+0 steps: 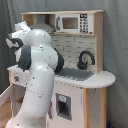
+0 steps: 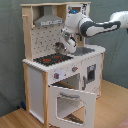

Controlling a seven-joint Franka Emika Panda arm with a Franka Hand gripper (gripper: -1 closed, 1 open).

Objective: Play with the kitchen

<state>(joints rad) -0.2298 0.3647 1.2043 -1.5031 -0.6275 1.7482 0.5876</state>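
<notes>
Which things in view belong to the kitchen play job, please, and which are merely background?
Job:
- kitchen: stovetop, open oven door, faucet, sink
- gripper

Background:
- grey curtain
- wooden floor

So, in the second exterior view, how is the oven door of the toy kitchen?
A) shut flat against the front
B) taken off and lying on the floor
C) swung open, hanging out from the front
C: the oven door stands swung out from the front of the kitchen, with the dark oven space visible behind it.
</notes>
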